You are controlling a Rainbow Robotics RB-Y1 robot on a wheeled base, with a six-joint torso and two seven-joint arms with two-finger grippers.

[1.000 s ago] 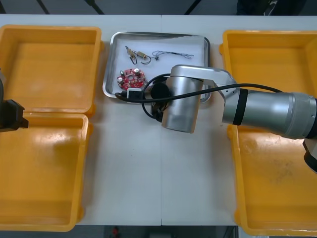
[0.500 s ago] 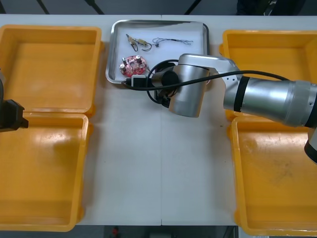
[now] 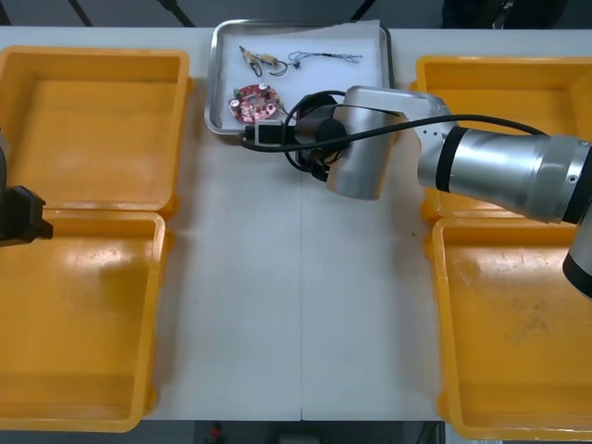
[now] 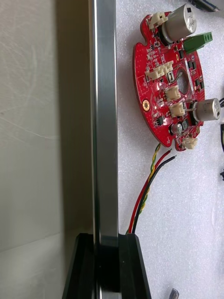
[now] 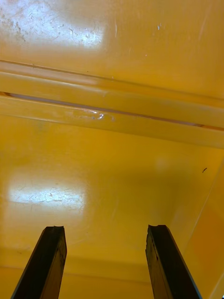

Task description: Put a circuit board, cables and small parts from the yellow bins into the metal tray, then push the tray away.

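Right hand (image 4: pixel 106 240) clamped on near rim of metal tray (image 4: pixel 103 117), 1 finger inside, 1 outside, likely as push handle; circuit board (image 4: pixel 170 74) and cable (image 4: pixel 150 189) inside tray; left hand (image 5: pixel 106 233) wide open, parked over yellow bin (image 5: pixel 112 163) left of tray.

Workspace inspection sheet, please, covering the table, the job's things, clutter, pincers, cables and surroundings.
Surface: light table, seam down the middle.
Job's things: metal tray at the far edge, white inside, holding a red circuit board; four yellow bins, nothing seen inside.
Clutter: nothing seen.
Pincers: right pincer shut on the tray's near rim; left pincer open over a left bin.
Cables: red, yellow and black wires lie beside the board; a thin dark cable lies at the tray's far side.
Surroundings: dark floor beyond the table.
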